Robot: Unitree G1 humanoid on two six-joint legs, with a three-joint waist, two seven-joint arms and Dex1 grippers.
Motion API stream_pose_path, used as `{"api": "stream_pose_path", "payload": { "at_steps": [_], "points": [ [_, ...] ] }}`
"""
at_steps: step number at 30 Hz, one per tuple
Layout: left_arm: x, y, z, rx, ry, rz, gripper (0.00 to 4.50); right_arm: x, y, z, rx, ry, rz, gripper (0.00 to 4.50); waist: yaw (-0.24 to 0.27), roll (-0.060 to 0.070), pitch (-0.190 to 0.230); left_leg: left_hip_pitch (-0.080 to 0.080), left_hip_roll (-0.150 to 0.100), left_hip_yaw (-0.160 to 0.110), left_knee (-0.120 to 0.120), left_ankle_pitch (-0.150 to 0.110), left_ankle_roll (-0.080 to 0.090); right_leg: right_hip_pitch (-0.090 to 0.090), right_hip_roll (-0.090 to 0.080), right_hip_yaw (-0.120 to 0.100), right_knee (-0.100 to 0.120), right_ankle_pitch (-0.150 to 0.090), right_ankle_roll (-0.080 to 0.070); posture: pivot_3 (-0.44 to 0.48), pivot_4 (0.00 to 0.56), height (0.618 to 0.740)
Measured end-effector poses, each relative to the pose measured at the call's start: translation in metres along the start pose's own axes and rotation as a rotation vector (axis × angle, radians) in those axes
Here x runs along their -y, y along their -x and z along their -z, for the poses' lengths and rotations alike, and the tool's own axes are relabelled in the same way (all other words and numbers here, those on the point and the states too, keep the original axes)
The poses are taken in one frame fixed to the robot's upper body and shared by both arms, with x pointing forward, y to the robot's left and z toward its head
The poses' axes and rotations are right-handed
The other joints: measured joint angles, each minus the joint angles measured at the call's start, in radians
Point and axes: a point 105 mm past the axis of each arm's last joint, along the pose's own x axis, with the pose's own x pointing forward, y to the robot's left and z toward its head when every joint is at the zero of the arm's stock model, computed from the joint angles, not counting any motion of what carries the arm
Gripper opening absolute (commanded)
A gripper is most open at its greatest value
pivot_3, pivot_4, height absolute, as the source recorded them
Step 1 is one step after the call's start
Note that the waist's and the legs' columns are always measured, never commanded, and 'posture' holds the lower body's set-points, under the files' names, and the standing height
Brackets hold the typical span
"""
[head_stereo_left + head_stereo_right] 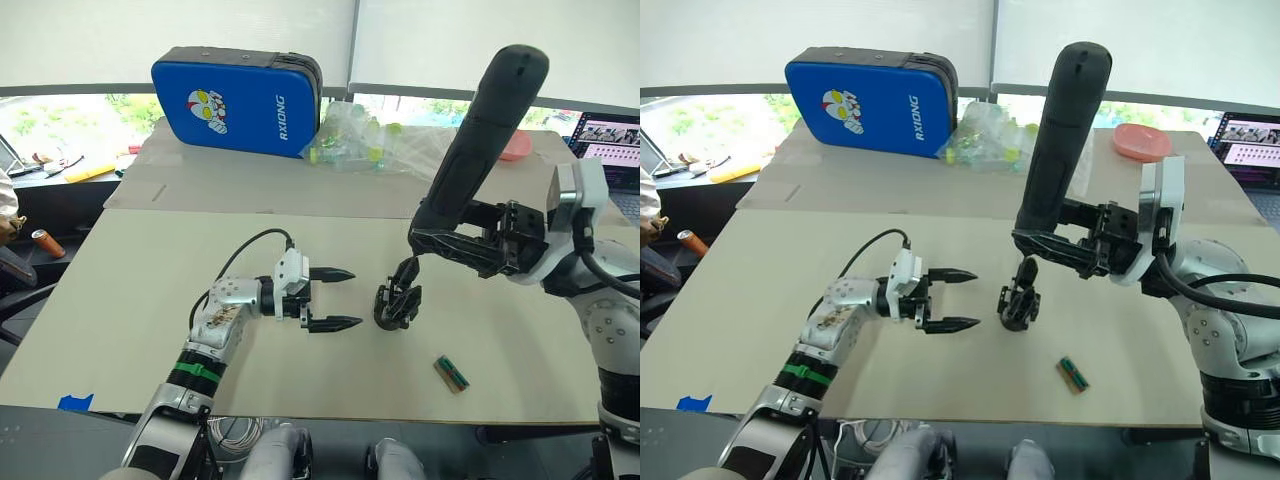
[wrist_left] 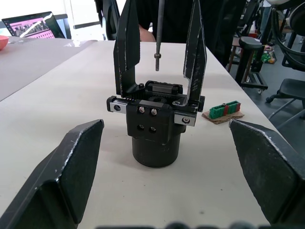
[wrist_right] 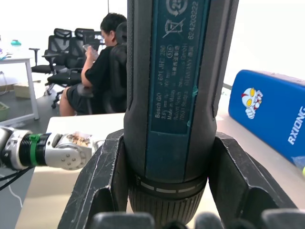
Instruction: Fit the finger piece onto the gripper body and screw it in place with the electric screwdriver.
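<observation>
The gripper body (image 1: 397, 305) stands upright on the pale table (image 1: 150, 330), a black round base with brackets (image 2: 155, 124). Two black pointed fingers rise from it, one (image 2: 126, 47) beside the other (image 2: 195, 47); I cannot tell which is the finger piece. My right gripper (image 1: 430, 240) is shut on the electric screwdriver (image 1: 480, 140), held nearly upright. Its thin metal bit (image 2: 157, 33) hangs between the two fingers, just above the body. My left gripper (image 1: 345, 298) is open, a short way left of the body, fingers (image 2: 66, 171) apart on either side.
A small green part on a cardboard scrap (image 1: 452, 373) lies right of the body, near the front edge. At the back are a blue case (image 1: 240, 100), clear bags (image 1: 360, 140), a pink dish (image 1: 1140, 140) and a laptop (image 1: 610, 135). A person (image 3: 97, 71) sits beyond the table.
</observation>
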Motion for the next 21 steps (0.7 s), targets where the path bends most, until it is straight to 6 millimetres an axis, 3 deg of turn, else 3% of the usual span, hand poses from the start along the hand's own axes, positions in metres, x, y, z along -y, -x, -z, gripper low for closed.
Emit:
{"api": "stream_pose_path", "payload": {
  "at_steps": [21],
  "points": [
    [-0.0012, -0.0078, 0.007, -0.03, 0.006, -0.016, 4.5, 0.0008, -0.0069, 0.0096, -0.004, -0.074, -0.04, 1.94, 0.0, 0.0, 0.0, 0.0, 0.0, 0.0, 0.0, 0.0, 0.0, 0.0, -0.001, 0.0, 0.0, 0.0, 0.0, 0.0, 0.15, 0.74]
  ]
}}
